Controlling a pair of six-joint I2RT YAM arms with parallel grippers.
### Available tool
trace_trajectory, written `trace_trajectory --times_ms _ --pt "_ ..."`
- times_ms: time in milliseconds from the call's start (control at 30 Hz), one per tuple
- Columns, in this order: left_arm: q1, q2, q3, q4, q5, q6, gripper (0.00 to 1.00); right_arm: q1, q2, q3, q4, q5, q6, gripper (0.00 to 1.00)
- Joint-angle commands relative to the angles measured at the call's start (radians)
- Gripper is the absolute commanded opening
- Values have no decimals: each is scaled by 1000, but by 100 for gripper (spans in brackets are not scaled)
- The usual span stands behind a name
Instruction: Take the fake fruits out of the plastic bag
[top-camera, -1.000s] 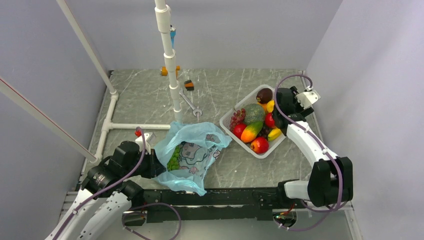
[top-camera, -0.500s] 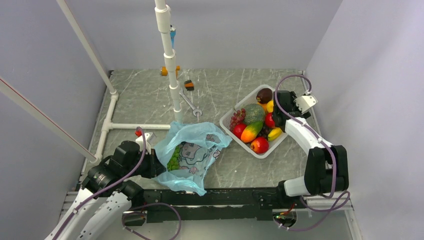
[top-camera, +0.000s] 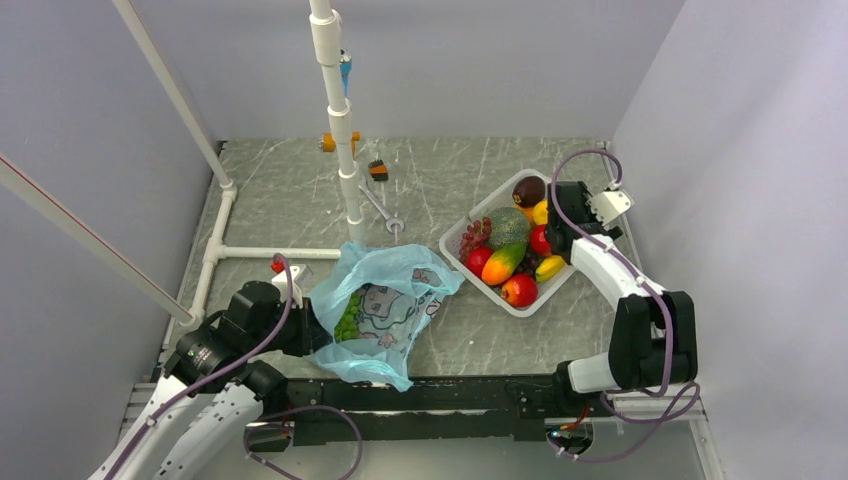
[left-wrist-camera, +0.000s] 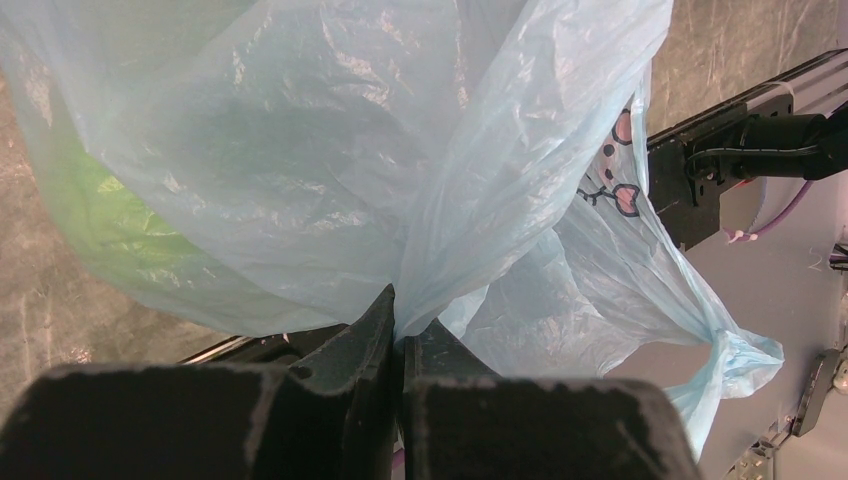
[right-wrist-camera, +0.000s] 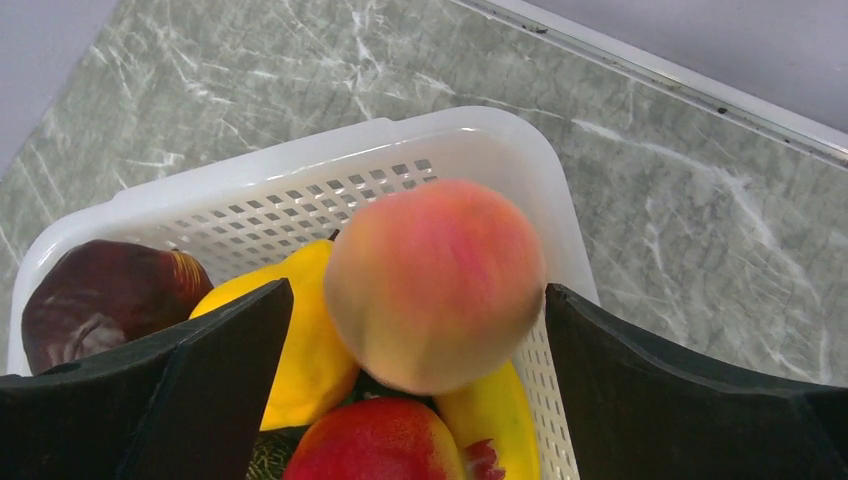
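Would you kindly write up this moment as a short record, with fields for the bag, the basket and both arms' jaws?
plastic bag: crumpled on the table, left of the basket
inside bag: green grape bunch, seen through the film
white basket: holds mango, apple and other fruits
left jaws: shut on the bag's film
right jaws: open, over the basket
peach: between the right jaws, touching neither
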Motion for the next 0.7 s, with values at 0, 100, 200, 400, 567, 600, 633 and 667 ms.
trace_trajectory --times_ms 0,100,200,400,567,600,633,667 --pt "4 16 -3 33 15 12 10 -4 -69 39 14 -15 -31 99" --pt "3 17 -2 32 14 12 10 -2 -123 22 39 -53 -59 99" --pt "3 14 -3 32 10 10 11 4 -190 9 66 -117 -93 99" --pt "4 6 -3 31 4 5 11 65 -294 -46 210 -334 -209 99" --pt "3 4 -2 29 -1 2 11 186 -277 -16 221 -453 -252 99" --pt "4 2 -2 30 -2 0 11 224 -265 -2 207 -454 -259 99" --pt "4 0 -2 29 -3 -1 11 261 -253 12 197 -453 -271 99" --pt "3 -1 -2 29 -4 0 11 301 -242 22 189 -450 -281 99"
